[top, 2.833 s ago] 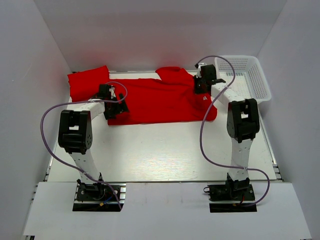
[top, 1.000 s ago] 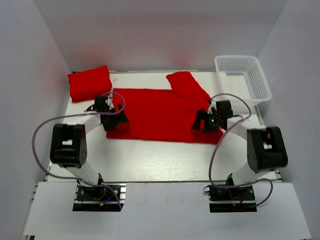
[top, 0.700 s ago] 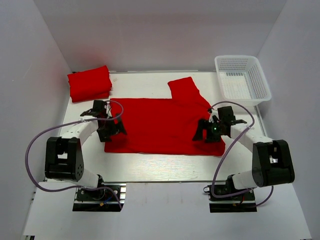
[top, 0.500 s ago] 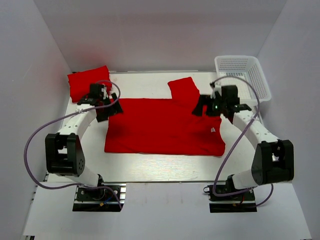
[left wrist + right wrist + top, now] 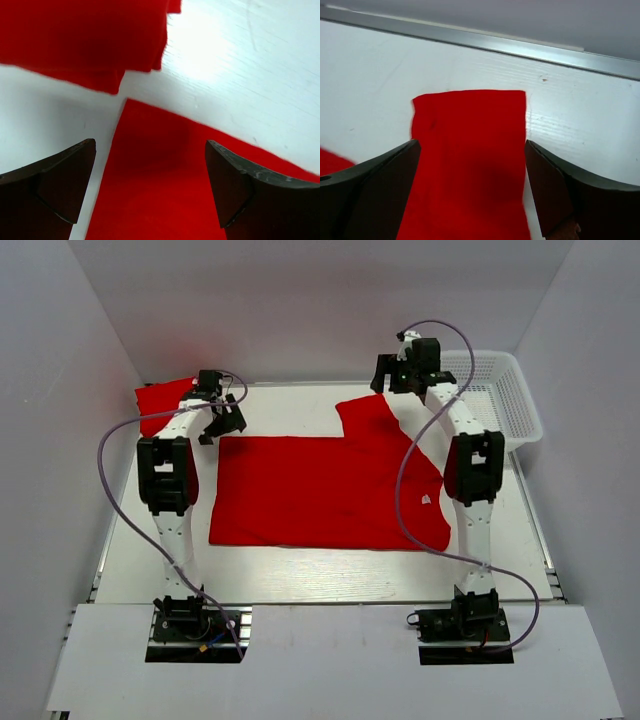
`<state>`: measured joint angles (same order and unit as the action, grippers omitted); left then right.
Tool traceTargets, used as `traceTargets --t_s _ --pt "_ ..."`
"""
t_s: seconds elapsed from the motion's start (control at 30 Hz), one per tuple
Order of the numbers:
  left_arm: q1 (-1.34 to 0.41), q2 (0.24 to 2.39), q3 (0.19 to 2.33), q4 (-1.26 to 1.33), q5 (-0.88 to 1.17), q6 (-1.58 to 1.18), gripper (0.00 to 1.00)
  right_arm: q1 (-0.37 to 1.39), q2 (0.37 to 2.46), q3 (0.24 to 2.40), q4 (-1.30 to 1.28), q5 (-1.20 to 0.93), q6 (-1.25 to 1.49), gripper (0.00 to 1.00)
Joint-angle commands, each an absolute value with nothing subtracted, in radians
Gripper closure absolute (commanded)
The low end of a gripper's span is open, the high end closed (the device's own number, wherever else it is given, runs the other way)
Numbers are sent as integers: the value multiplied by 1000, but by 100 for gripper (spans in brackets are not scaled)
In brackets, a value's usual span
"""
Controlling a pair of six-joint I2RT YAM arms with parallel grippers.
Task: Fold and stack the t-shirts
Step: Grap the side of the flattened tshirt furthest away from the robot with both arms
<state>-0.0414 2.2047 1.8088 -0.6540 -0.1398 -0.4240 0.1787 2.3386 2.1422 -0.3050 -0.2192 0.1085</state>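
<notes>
While the overhead camera takes in the whole table [image 5: 330, 565], only the wrist cameras show how the jaws stand. From above, the spread t-shirt [image 5: 320, 490] lies flat across the middle of the table, its neck label [image 5: 427, 500] a small white mark near the right edge and one sleeve [image 5: 362, 412] pointing toward the far side. The folded t-shirt [image 5: 158, 400] sits in the far left corner, partly hidden behind the left arm. The left gripper [image 5: 224, 418] hangs over the gap between the two garments. Its own camera shows both fingers spread wide with nothing between them, the far left corner of the spread t-shirt below and the folded one's layered edge just beyond a strip of bare white table. The right gripper [image 5: 384, 374] hangs over the far end of the sleeve. Its camera shows its fingers parted wide and empty as well, framing the sleeve's squared end, with a metal rail [image 5: 470, 42] along the table's far edge that is hard to pick out from above. A white mesh basket [image 5: 505, 390] stands at the far right, just behind the right arm. That arm and its purple cable [image 5: 402, 480] cross the overhead view of the shirt's right side.
</notes>
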Motion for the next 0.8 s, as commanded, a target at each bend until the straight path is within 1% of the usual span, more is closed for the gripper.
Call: traceTargets --t_s 0.0,0.03,0.07,0.2,0.27,0.4,0.53,0.6,0.73,0.77 --pt "-28 2223 1900 -690 -173 -413 0 179 2431 2257 -267 -160 71 10" --pt "-28 2233 1901 -690 -173 -413 0 181 2439 2229 -232 -138 68 10" --pt "-17 2247 1911 -690 -163 -413 0 183 2463 2221 -139 -138 64 10" --pt "-8 2279 1911 -678 -163 -425 0 179 2582 2318 -123 -117 52 10" --pt "-8 2289 1891 -649 -152 -434 0 183 2615 2324 -121 -118 51 10" --pt "3 2307 1891 -617 -100 -434 0 183 2635 2303 -130 -190 60 10" --pt "3 2316 1867 -638 -140 -434 0 187 2646 2286 -149 -268 84 10" --pt "3 2303 1823 -609 -140 -422 5 192 2640 2267 -155 -293 94 10" --pt "-8 2292 1801 -598 -172 -422 6 216 2631 2260 -179 -293 61 11" --pt "-8 2292 1790 -598 -137 -422 6 219 2629 2260 -186 -275 57 11"
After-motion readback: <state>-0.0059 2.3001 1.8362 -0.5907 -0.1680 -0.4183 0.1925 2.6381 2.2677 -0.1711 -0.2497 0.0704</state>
